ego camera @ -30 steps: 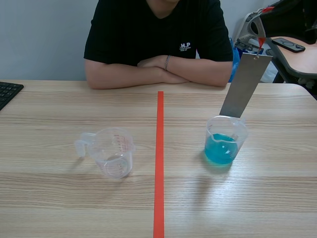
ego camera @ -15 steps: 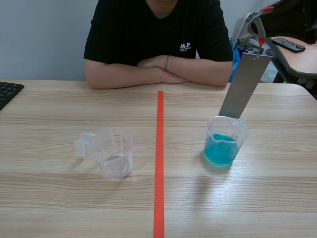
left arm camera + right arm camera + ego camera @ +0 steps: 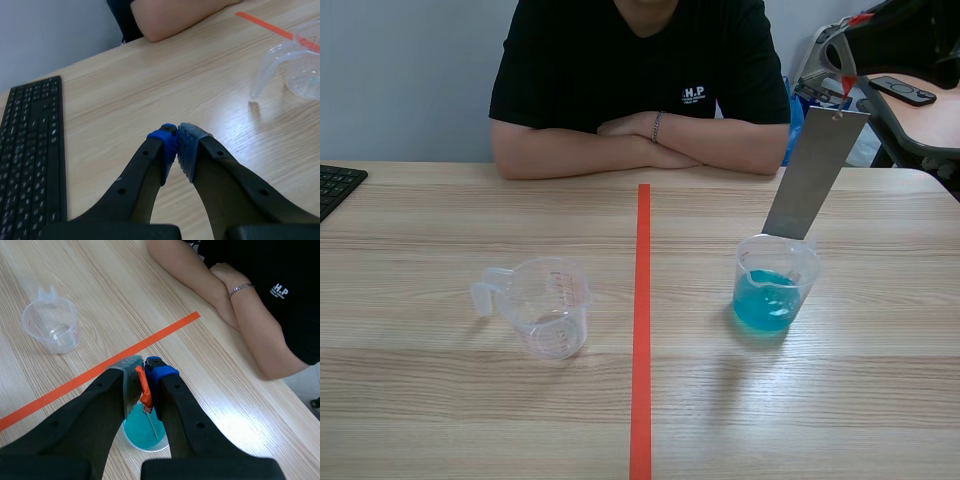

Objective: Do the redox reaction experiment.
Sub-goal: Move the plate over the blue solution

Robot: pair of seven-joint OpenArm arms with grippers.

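Jaws of the right gripper (image 3: 142,365) clamp the metal strip (image 3: 815,175) by its orange tag (image 3: 846,84), lower end at the rim of the beaker (image 3: 807,280) of blue solution (image 3: 765,300), immersion apparently still to come; left gripper (image 3: 177,136) jaws closed on nothing.

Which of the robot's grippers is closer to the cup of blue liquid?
Right. The right gripper hangs above the cup of blue liquid, holding a metal strip that reaches down to it; the left gripper sits far off beside the keyboard.
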